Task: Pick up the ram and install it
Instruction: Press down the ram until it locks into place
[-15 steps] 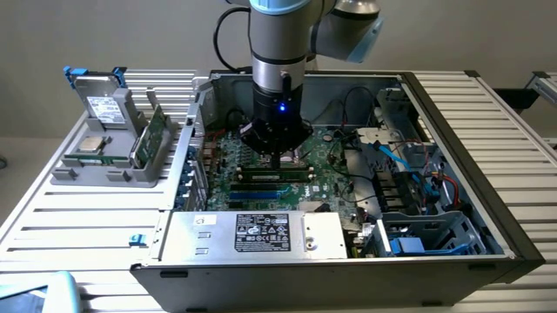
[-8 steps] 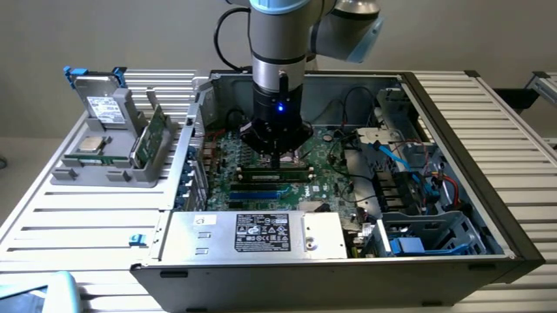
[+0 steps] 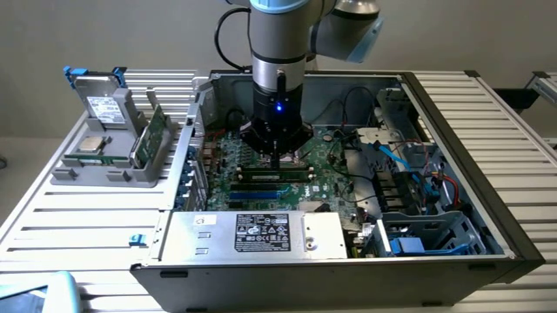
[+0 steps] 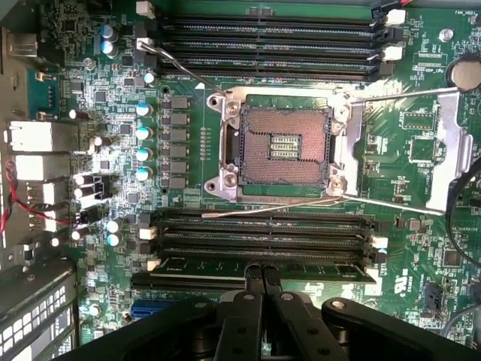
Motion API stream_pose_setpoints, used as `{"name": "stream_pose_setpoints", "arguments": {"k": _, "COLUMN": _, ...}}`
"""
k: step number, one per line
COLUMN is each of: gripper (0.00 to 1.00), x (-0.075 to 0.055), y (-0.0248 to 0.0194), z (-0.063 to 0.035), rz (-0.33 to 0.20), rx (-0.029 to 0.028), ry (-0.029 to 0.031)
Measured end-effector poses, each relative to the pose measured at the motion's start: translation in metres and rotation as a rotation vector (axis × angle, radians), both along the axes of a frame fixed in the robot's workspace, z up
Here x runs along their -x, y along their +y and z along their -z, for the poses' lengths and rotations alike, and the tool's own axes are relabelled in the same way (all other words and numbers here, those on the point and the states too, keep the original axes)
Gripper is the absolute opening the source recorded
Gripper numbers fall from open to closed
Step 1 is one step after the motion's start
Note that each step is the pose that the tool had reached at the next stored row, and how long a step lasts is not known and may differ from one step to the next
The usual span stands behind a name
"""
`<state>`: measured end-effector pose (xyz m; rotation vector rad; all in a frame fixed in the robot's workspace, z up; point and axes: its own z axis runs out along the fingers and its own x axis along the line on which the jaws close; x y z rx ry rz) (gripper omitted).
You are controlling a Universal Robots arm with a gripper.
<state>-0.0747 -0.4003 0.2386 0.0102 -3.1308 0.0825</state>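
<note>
Ram (image 4: 263,268) lengthwise along slot (seated), hand (image 4: 261,277) closed above

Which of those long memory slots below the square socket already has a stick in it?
The slot nearest the end effector: the ram lies along it, green board visible, while the slots beside it are empty dark channels.

ram (image 4: 263,268) in motherboard (image 4: 90,113) slot | gripper (image 4: 261,277) on ram | rack (image 3: 109,140) at case's (image 3: 487,169) exterior-view left
</note>
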Motion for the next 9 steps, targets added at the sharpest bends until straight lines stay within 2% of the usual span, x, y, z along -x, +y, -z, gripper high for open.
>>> {"name": "stream_pose_setpoints", "arguments": {"k": 9, "gripper": 0.11, "x": -0.0001, "y": 0.0000, "z": 0.0000, "rz": 0.003, "rx": 0.0003, "ry": -0.0004}}
